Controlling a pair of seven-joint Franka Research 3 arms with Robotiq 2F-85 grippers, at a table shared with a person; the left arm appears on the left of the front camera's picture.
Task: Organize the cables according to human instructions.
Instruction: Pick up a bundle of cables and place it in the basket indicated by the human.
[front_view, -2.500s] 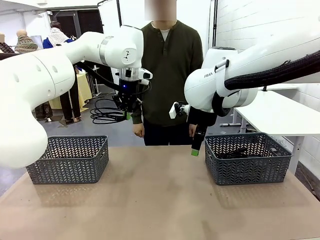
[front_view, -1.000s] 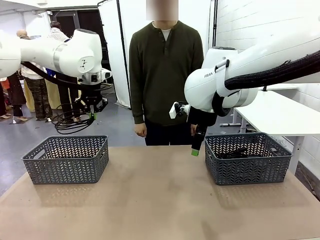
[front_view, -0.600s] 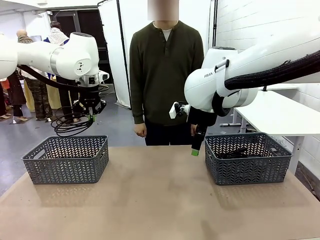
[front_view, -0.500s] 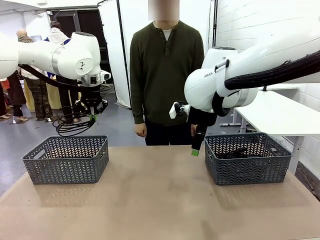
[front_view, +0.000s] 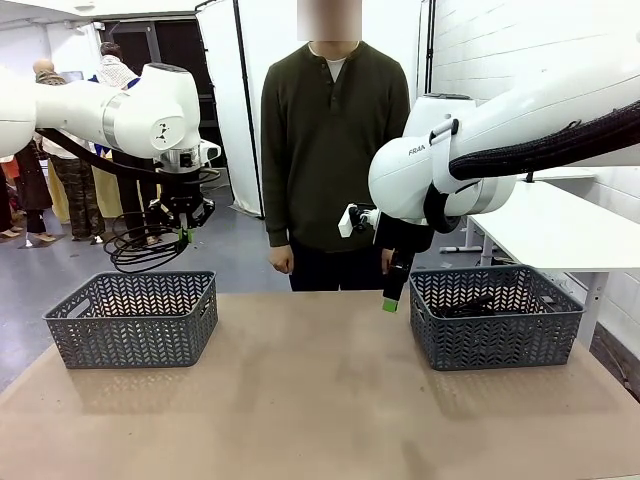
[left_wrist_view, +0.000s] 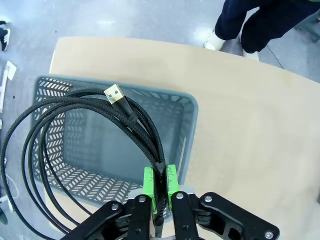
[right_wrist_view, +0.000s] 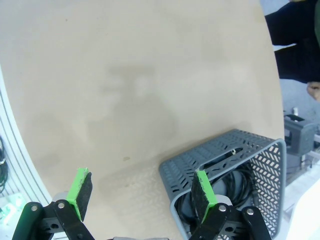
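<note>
The table (front_view: 320, 400), a broad tan board with a matte, faintly mottled surface, fills the lower half of the front view, and a person (front_view: 335, 150) in a dark green top stands at its far edge, arms down. Two grey plastic baskets with herringbone-slotted walls sit well apart: the left basket (front_view: 135, 318) at lower left looks empty, while the right basket (front_view: 495, 315) at lower right already holds black cord (right_wrist_view: 235, 187), though how many coils I cannot tell. So the sorting seems partly done, with at least one cable yet to be dropped. In the upper left of the front view the left gripper (front_view: 183, 232) is clenched on a cable (left_wrist_view: 75, 145), a braided black cord in a loose round coil with a gold-cased, blue-tongued plug, hanging above the left basket; the wrist view shows the green pads (left_wrist_view: 149, 187) pinching several strands. The right gripper (right_wrist_view: 142, 195) hangs just beside the right basket with its jaws spread wide, holding nothing.
</note>
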